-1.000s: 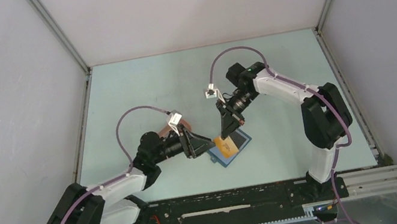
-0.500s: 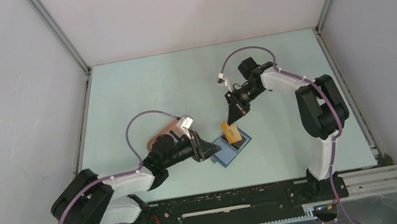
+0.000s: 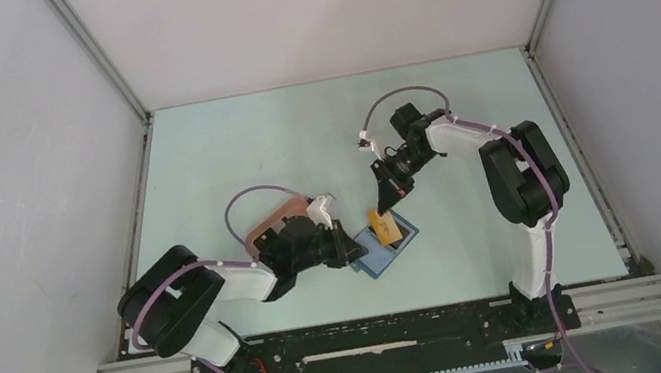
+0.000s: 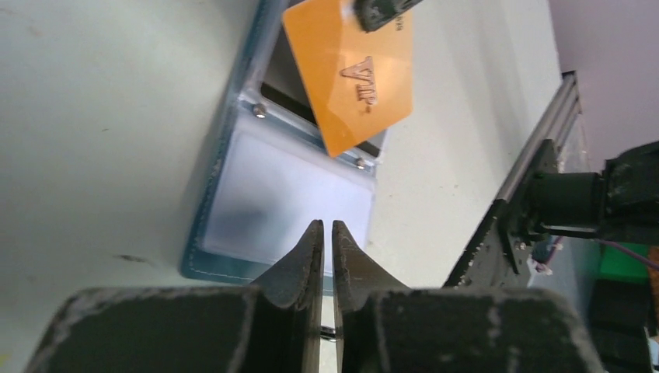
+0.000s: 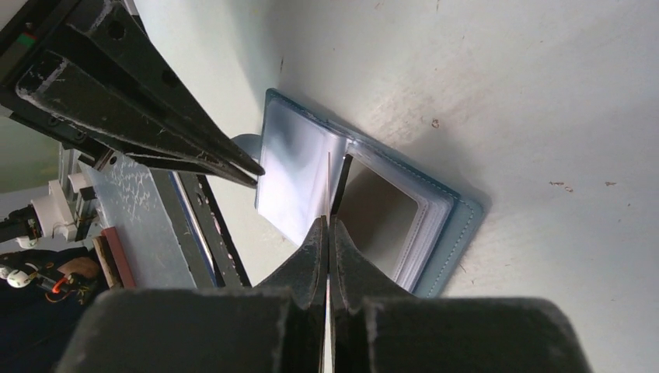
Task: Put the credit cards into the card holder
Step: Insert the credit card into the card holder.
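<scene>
Table (image 3: pixel 249 149): 1 card holder (image 3: pixel 377 263), 1 orange card (image 3: pixel 384 228) in R tool (image 3: pixel 382 206).

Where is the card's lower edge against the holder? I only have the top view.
Observer: Left wrist view: the card is tilted, its lower corner over the dark slot at the holder's fold. Whether it has entered I cannot tell.
Operator: How is it gripped?
Observer: Right wrist view: edge-on between the shut fingers of the right gripper, aimed at the fold.
Operator: And the left gripper?
Observer: Left wrist view: the left gripper has its fingers almost together, tips over the clear sleeve. Whether they pinch it cannot be told.
</scene>
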`<action>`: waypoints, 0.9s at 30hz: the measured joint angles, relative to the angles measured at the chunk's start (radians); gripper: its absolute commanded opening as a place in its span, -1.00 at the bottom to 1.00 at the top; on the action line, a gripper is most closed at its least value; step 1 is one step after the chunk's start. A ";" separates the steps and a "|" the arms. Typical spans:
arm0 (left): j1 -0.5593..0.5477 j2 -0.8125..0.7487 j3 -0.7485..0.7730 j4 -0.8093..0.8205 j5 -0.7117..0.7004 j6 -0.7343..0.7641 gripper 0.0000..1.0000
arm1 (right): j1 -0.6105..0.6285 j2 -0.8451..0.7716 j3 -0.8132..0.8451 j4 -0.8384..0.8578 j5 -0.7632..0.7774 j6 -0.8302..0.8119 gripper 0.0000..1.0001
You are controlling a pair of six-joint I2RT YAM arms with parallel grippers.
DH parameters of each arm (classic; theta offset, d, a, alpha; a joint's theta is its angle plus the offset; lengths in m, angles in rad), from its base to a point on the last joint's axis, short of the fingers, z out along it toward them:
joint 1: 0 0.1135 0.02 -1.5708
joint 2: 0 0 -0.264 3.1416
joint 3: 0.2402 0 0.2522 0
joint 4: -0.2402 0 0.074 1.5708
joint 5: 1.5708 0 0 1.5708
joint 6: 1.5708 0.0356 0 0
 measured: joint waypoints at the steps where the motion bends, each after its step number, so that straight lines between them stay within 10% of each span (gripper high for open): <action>1: 0.000 0.001 0.005 -0.023 -0.011 0.003 -0.77 | 0.000 0.005 0.000 0.000 -0.001 0.000 -1.00; 27: -0.002 0.006 0.077 -0.243 -0.085 0.051 -0.79 | -0.006 0.038 0.002 -0.035 -0.061 0.000 -1.00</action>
